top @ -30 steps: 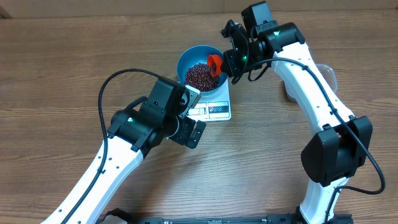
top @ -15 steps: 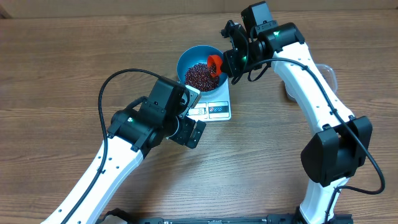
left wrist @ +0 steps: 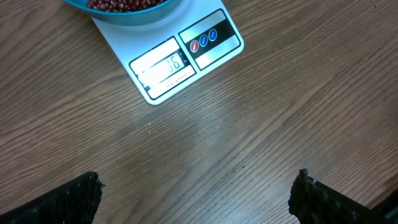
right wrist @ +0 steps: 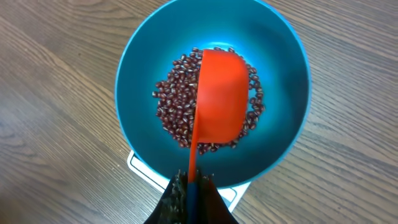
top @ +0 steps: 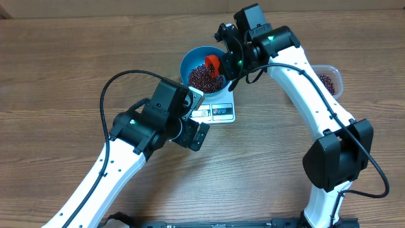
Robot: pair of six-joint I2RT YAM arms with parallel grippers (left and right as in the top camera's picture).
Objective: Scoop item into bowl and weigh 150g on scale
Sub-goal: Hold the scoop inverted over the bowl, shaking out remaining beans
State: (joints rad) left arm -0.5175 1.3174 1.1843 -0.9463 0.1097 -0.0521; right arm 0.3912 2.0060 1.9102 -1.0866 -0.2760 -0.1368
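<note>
The blue bowl (top: 186,63) stands on the white scale (top: 221,113), with a heap of dark red-brown beans (top: 200,78) inside. My right gripper (top: 229,63) is shut on the handle of an orange scoop (top: 212,63), which hangs over the beans. From the right wrist, the scoop (right wrist: 221,93) shows a smooth orange side above the beans (right wrist: 174,106) and inside the bowl's rim (right wrist: 292,93). My left gripper (top: 197,116) is open and holds nothing, hovering by the scale's display end. In its view the scale (left wrist: 186,56) has a lit display, and both fingertips (left wrist: 87,193) are far apart over wood.
A clear plastic tub (top: 330,80) holding more beans sits on the table to the right of the right arm. The wooden tabletop (top: 63,63) spreads all around. The right arm's base (top: 332,164) stands at the front right.
The right arm swung left, carrying the scoop from the bowl's right edge to over its middle. That uncovered the clear tub. The left arm stayed still.
</note>
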